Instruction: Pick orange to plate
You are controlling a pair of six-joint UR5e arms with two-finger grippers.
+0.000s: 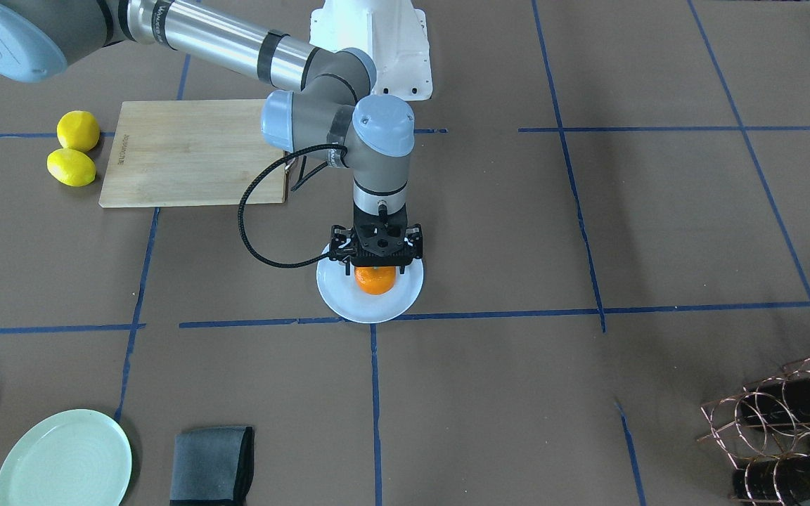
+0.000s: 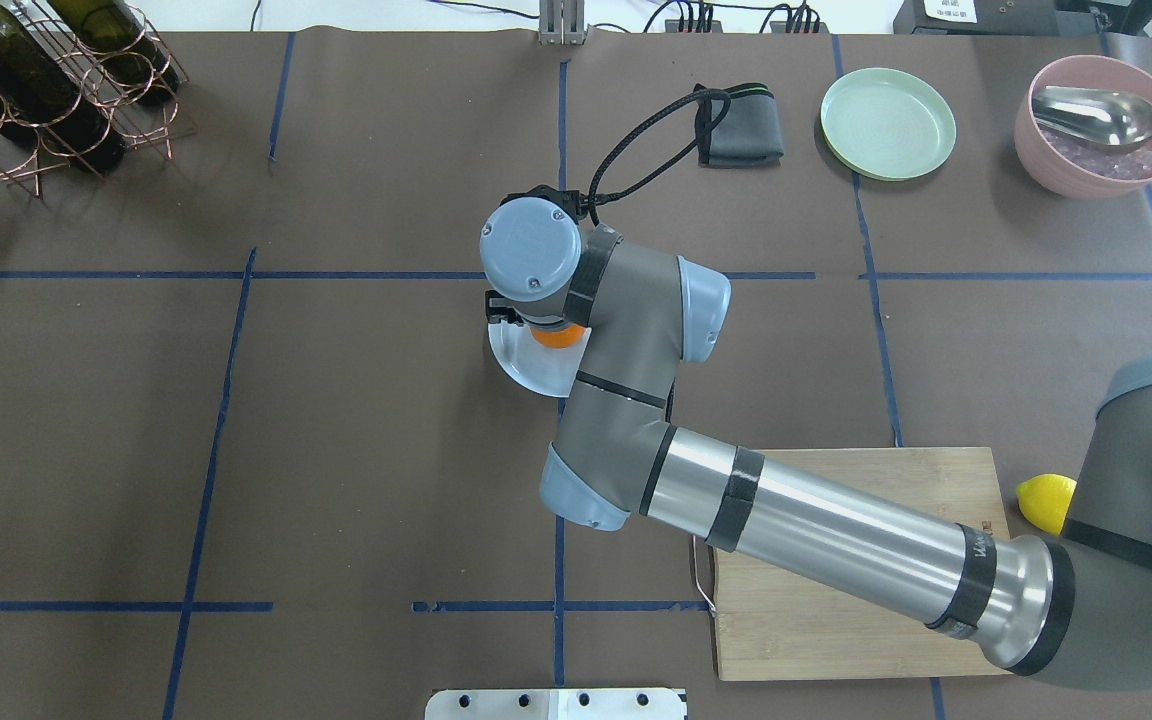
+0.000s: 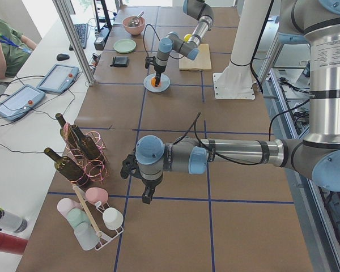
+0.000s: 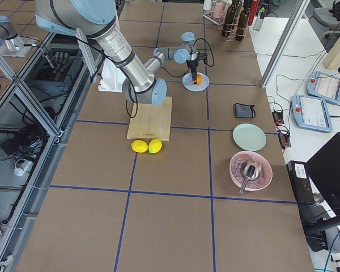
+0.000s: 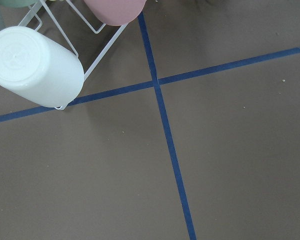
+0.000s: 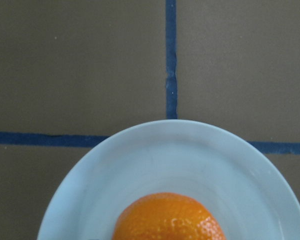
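Note:
The orange point(image 1: 375, 281) rests on the pale bluish-white plate point(image 1: 349, 301) near the table's middle. My right gripper point(image 1: 375, 268) points straight down over it, open, with a fingertip on each side of the fruit and a small gap to it. In the overhead view the wrist hides most of the orange point(image 2: 556, 338) and part of the plate point(image 2: 521, 362). The right wrist view shows the orange point(image 6: 167, 217) at the bottom edge, on the plate point(image 6: 190, 155). My left gripper point(image 3: 146, 198) hangs low over bare table far from the plate; it is open.
Two lemons point(image 1: 74, 149) lie beside a wooden cutting board point(image 1: 194, 151). A pale green plate point(image 1: 64, 460) and folded grey cloth point(image 1: 211, 464) sit at the operators' edge. A pink bowl with spoon point(image 2: 1101, 125), a bottle rack point(image 2: 46, 85) and a cup rack point(image 5: 37, 65) stand further off.

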